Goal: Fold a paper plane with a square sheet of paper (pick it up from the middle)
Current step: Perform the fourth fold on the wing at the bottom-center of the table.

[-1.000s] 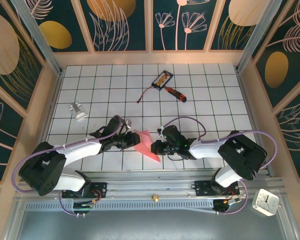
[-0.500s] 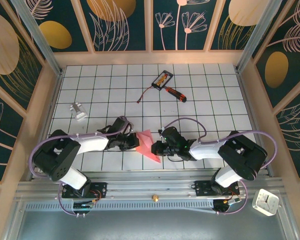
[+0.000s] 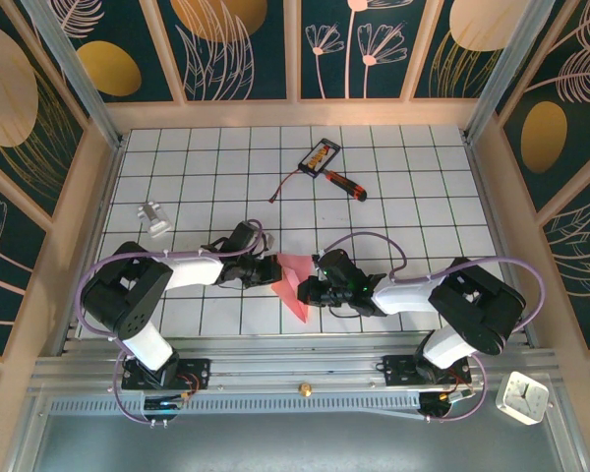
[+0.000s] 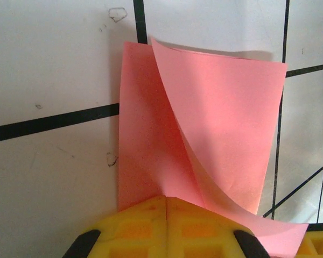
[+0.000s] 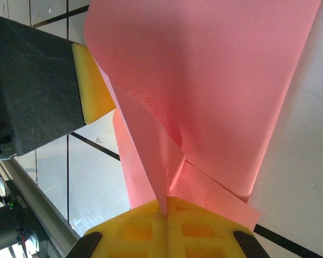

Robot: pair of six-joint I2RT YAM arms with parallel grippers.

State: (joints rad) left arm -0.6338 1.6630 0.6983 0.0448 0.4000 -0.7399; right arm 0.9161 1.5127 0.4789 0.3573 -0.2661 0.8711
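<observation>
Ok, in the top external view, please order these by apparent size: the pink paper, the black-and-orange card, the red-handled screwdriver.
1. folded pink-red paper
2. flat black-and-orange card
3. thin red-handled screwdriver, about as long as the card but slimmer

Light: bright and even from above across your white gridded tabletop (image 3: pixel 393 197).
Shadow: soft grey band beside the thin pink-red folded paper (image 4: pixel 215 118).
Focus: your wrist views soften at their near edge.
</observation>
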